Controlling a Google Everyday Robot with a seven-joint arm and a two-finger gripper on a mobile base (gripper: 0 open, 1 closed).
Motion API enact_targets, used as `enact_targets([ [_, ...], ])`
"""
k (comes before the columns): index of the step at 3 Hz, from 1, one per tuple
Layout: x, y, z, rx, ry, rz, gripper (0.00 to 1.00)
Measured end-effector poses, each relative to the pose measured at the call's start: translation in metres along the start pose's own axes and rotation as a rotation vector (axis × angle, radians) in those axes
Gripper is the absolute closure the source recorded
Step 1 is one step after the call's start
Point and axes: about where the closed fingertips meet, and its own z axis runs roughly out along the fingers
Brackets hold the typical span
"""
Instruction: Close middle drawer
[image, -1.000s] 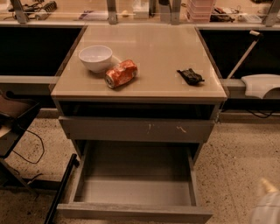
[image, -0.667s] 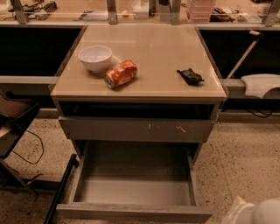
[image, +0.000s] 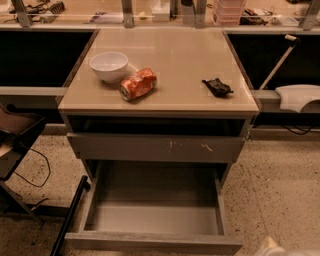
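The middle drawer (image: 155, 212) is pulled far out of the cabinet, and its smooth grey inside is bare. Its plain front panel (image: 150, 243) lies along the bottom edge of the camera view. Above it sits the drawer front with pale scratch marks (image: 155, 148), with a dark gap over it. Only a pale tip of my gripper (image: 272, 248) shows at the bottom right edge, just right of the middle drawer's front corner and apart from it.
On the beige cabinet top (image: 175, 50) are a white bowl (image: 108, 66), a crushed orange can (image: 138, 84) and a small black object (image: 216, 87). A white object (image: 299, 97) sits on the right shelf. A dark stand (image: 15, 135), a black bar (image: 70, 215) and cables are at the left.
The pale gripper part at the bottom right shifted left and then sank, so less of it shows now. The drawer and the things on top have not moved.
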Motion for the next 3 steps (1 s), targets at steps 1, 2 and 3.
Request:
enact_targets([
  [1,0.039,0.036,0.069,-0.098,0.03,0.031,0.0],
  [2,0.045,0.055,0.132,-0.185,0.0,-0.002,0.0],
  [3,0.035,0.063,0.153,-0.225,-0.047,0.004,0.0],
])
